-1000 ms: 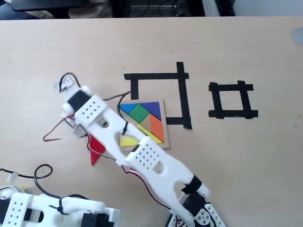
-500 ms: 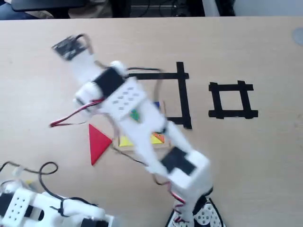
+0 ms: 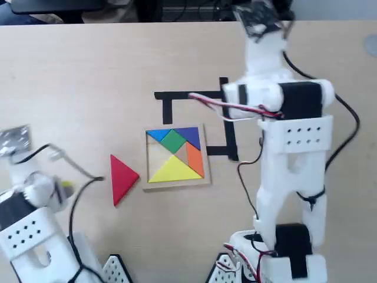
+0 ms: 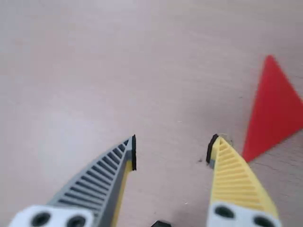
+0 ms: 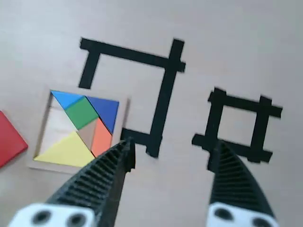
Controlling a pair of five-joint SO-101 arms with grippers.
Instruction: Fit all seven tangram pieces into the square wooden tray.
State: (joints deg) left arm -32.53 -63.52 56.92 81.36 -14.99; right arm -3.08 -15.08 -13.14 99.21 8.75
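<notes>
Left of the tray [image 3: 177, 184], flat on the table [image 3: 70, 88], lies the red triangle [image 3: 122, 177], just beside the tray and apart from it. Tray holds blue, green, orange and yellow pieces. Bare wood gap at its left side, likely red's slot.

Left gripper [image 4: 173, 151] hangs spread and empty low over the table, the triangle just outside its yellow finger [image 4: 232, 165]. Right gripper [image 5: 173, 153] is spread and empty, high over the tape squares [image 5: 166, 90].

Step in hand, as I judge it: left arm picks the red triangle. To do it well:
- centre the jaws on the piece
- pinch across its edges, since it looks thin
- lift clear of the rim
- turn it to match the gap

Left wrist view gives the finger-to-triangle offset. High view gives the gap and the tray's heading. Right wrist view shows tray and tape together.
</notes>
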